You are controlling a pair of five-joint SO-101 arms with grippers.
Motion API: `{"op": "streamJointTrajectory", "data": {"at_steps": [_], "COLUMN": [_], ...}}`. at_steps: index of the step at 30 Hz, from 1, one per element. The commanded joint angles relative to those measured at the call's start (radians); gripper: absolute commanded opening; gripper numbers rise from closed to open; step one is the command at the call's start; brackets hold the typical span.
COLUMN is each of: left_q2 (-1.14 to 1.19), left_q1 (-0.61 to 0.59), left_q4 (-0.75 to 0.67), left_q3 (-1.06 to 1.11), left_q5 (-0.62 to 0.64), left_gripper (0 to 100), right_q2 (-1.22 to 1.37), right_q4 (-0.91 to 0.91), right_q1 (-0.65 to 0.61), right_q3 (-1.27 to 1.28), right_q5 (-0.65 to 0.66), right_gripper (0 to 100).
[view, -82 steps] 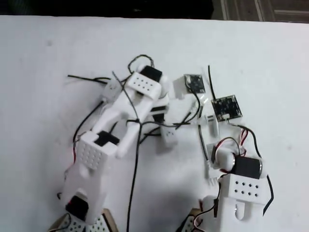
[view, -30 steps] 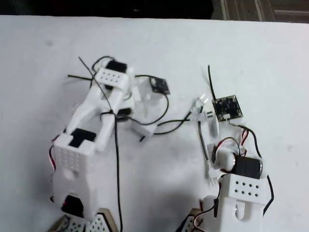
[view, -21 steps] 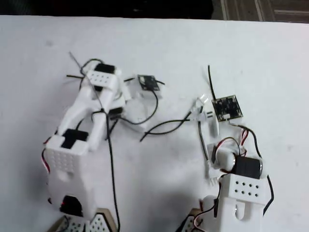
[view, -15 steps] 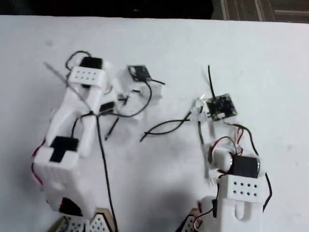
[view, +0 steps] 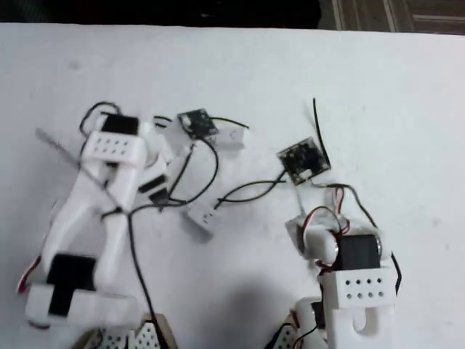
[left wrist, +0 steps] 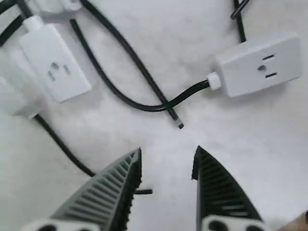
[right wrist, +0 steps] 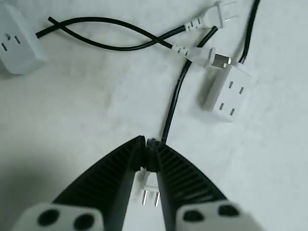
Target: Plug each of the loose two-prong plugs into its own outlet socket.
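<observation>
The right jaws were shut, empty, above a white plug [right wrist: 149, 182] with two bright prongs and black cord [right wrist: 174, 101]; the left jaws gaped, holding nothing.

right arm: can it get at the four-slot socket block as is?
Probably yes. The right claw, shut and empty above a plug, has bare table between it and the socket block. A black cable runs alongside and a second plug lies at its end, neither over the slots.

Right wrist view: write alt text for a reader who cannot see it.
The right gripper is shut and empty above a white two-prong plug. Beyond it lie a white outlet socket and a second plug on black cord.
</observation>
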Motion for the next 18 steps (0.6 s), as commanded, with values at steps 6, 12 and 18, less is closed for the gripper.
{"op": "streamJointTrajectory", "data": {"at_steps": [6,12,18], "left_q2": [-0.487,-0.674,-0.799], "left_q1": [-0.234,-0.341,-0.394], "left_q4": [-0.098,-0.221,-0.285], "left_q3": [0.236,0.474,0.644], "left_q5": [0.351,0.489,0.601], "left_gripper": [19,19,19], "right_q2": [0.019,0.217,0.429], "right_q4": [-0.068,-0.074,-0.087], "right_q1": [-0.228,-0.340,-0.450], "right_q3": [-0.044,-0.092,-0.176], "right_q5": [-0.009,-0.011,-0.011], "right_gripper": [2.1,2.1,4.3]}}
